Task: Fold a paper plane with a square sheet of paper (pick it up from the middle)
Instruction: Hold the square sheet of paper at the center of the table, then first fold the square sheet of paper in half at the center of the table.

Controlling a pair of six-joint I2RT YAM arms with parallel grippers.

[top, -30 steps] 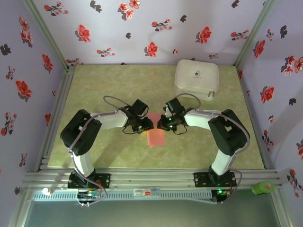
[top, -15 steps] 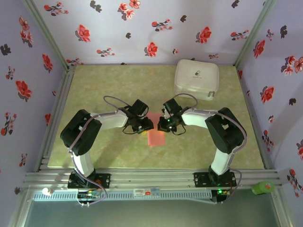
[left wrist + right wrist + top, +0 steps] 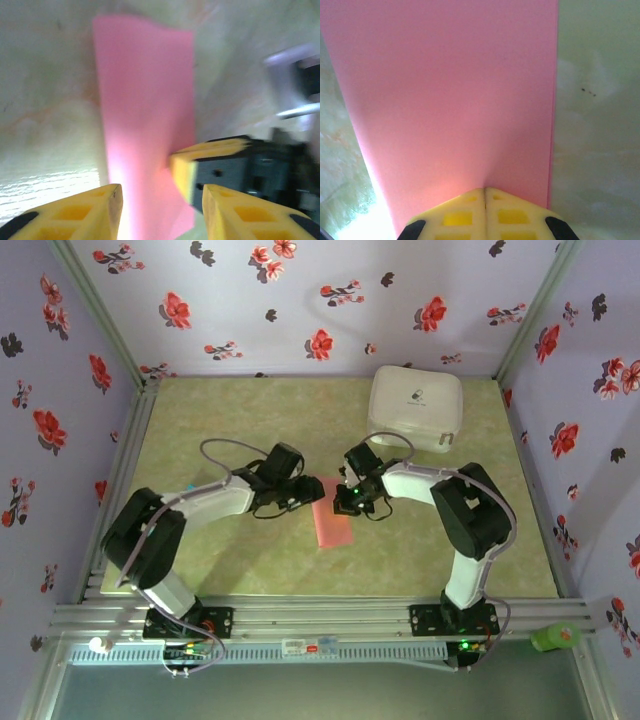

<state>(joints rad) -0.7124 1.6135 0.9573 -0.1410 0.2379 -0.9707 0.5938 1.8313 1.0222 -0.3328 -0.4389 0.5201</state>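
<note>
The square sheet of paper (image 3: 334, 525) is salmon-pink and shows as a narrow folded rectangle on the green mat, between the two arms. My right gripper (image 3: 346, 502) is at the sheet's right edge. In the right wrist view it (image 3: 485, 190) is shut, and the paper (image 3: 450, 95) puckers at its tips and spreads away beyond them. My left gripper (image 3: 306, 494) sits just left of the sheet. Its yellow fingers (image 3: 95, 205) stand apart, nothing between them. The paper (image 3: 145, 115) lies ahead of them, with the right gripper's finger against its edge.
A white rounded-square case (image 3: 415, 407) stands at the back right of the mat. Aluminium rails (image 3: 300, 618) frame the table, and flowered walls close three sides. A green object (image 3: 555, 637) lies outside the front right corner.
The left arm has risen and its jaws have opened a little. The right gripper has hardly moved, staying shut. The paper now lies slightly more slanted.
</note>
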